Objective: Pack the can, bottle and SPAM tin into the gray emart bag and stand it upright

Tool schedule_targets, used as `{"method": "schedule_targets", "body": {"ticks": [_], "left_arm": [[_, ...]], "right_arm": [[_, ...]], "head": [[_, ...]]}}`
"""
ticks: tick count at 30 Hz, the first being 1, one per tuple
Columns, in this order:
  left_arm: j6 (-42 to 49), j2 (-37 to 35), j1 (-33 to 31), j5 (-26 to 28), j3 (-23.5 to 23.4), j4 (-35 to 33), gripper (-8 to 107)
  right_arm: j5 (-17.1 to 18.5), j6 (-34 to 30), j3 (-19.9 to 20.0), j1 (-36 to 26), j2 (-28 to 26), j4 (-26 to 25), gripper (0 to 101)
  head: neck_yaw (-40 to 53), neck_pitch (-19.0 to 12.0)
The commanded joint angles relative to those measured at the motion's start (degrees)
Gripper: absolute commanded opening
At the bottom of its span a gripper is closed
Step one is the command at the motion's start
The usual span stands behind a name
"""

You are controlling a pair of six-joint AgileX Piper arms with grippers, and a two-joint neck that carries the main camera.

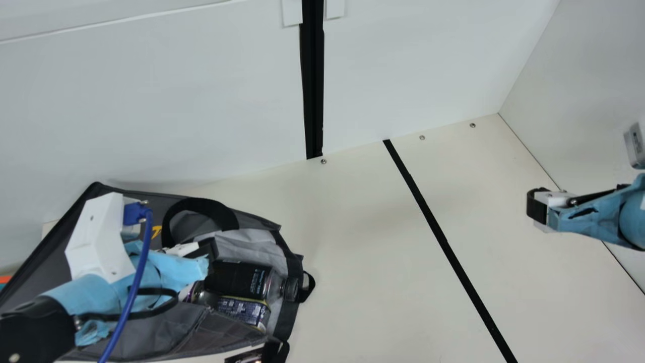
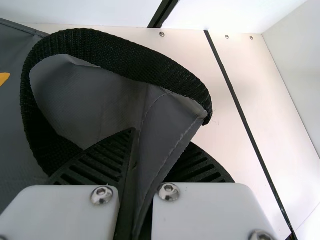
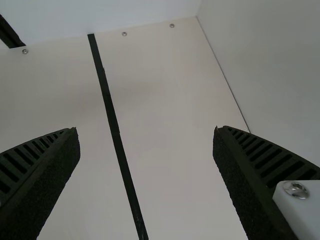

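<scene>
The gray bag (image 1: 166, 330) lies on its side at the main view's left, its opening facing the table's middle. Inside the mouth are the clear bottle with a black label (image 1: 239, 279), the dark blue and yellow SPAM tin (image 1: 244, 311) below it, and the can (image 1: 200, 295), partly hidden by my left arm. My left gripper (image 1: 210, 249) is over the opening; in the left wrist view the same gripper (image 2: 161, 137) is shut on a fold of the bag (image 2: 167, 117), beside a black handle (image 2: 125, 55). At the far right my right gripper (image 1: 536, 206) hangs over bare table; in its wrist view that gripper (image 3: 146, 130) stands open, holding nothing.
White walls (image 1: 151, 101) rise behind and to the right of the cream table (image 1: 363, 262). A black strip (image 1: 443, 242) runs across the table between the bag and my right gripper. A small dark printed item (image 1: 244, 357) shows at the main view's bottom edge.
</scene>
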Motion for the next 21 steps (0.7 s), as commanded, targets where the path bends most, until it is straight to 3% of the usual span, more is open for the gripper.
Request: {"method": "schedule_targets", "body": {"ticks": [1,21], "left_arm": [[0.00,0.00,0.00,0.00,0.00,0.00,-8],[0.00,0.00,0.00,0.00,0.00,0.00,-8]], "right_arm": [[0.10,-2.76,-0.11,-0.83,1.07,2.32,95],[0.10,-18.73,3.76,-1.78,9.41,13.88,95]], "head": [[-0.05,-1.30],[-0.05,-1.30]]}}
